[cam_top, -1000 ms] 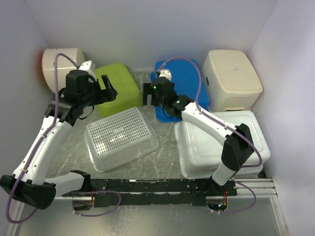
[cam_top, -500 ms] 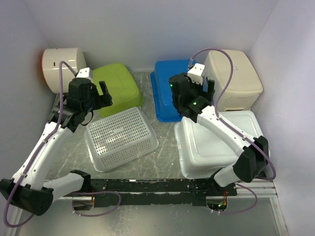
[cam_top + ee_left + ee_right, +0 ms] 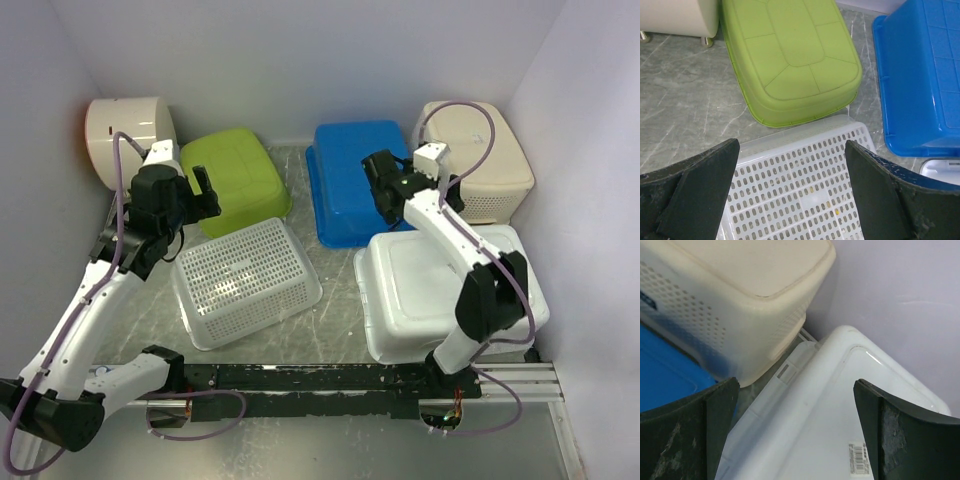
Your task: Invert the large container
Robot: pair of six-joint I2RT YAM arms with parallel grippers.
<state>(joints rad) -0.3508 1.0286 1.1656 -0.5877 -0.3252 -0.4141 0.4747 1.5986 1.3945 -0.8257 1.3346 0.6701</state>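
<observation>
Overhead cam first. The large container (image 3: 440, 290) sits at the front right of the table (image 3: 335, 290), just in front of the cream basket (image 3: 475, 150) and beside the blue tub (image 3: 350, 180). Its flat base faces up and the rim is down on the table, so to me the flip looks already done. The right gripper (image 3: 380, 188) hangs over the spot where the blue tub meets the container's far edge, jaws spread, nothing in them. The left gripper (image 3: 205, 190) floats near the green tub (image 3: 240, 180), also spread and empty. My guess is both arms are just keeping out of the way.

Left wrist cam: the two fingers (image 3: 695, 195) stand wide apart. Below them is the white perforated basket (image 3: 805, 195), with the upturned green tub behind it. No contact with anything.

Right wrist cam: fingers (image 3: 685, 435) wide again, looking down at the container's far corner. The barcode sticker (image 3: 858, 457) on its base is in plain sight, which backs up the bottom-up read. The cream basket is right behind, close or touching, can't tell which.

Compared with a second ago, the right arm has swung from the blue tub's left edge over to its right side. The left gripper has drifted slightly left. None of the tubs has moved.
</observation>
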